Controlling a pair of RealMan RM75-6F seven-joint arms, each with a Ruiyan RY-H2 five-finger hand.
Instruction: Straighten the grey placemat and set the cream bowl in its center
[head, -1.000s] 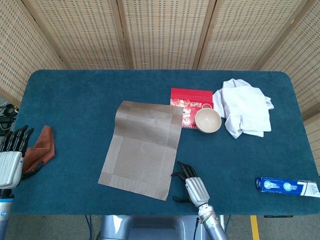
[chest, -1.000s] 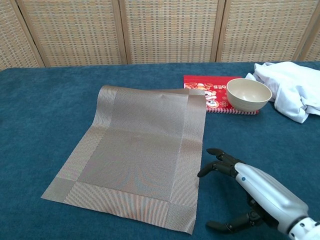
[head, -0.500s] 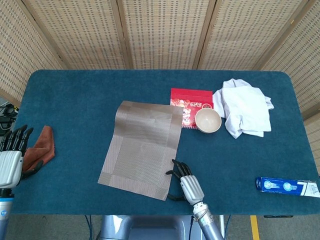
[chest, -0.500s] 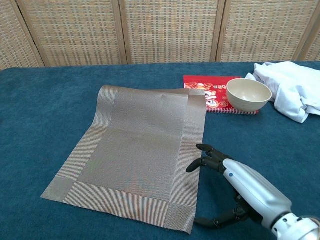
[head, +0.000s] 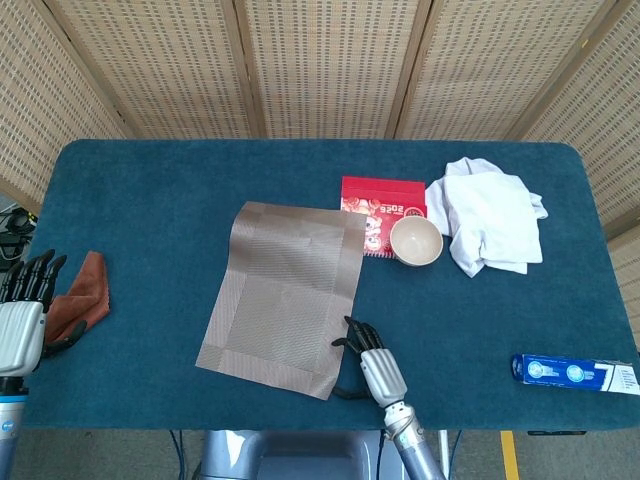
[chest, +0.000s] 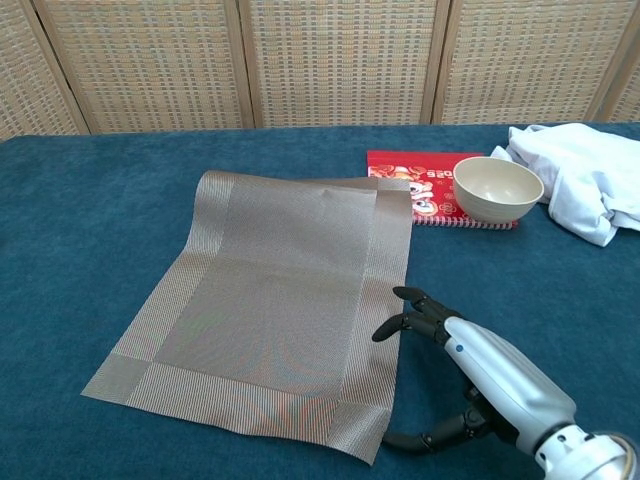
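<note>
The grey placemat (head: 283, 298) (chest: 270, 310) lies skewed at the table's middle, its far right corner overlapping a red booklet. The cream bowl (head: 416, 241) (chest: 497, 188) stands upright on that booklet, right of the mat. My right hand (head: 372, 362) (chest: 470, 365) is at the mat's near right corner with its fingers spread. Its fingertips (chest: 392, 325) reach the mat's right edge and its thumb lies against the slightly raised corner. My left hand (head: 22, 320) hangs at the table's left edge, fingers apart, holding nothing.
A red booklet (head: 383, 205) (chest: 420, 170) sits under the bowl. A crumpled white cloth (head: 490, 215) (chest: 580, 185) lies at the back right. A blue box (head: 575, 372) rests near the front right edge. A rust cloth (head: 80, 300) lies beside my left hand.
My right hand moved left up to the mat's right edge. The mat's near right corner has shifted and lifted a little. The left hand stayed still.
</note>
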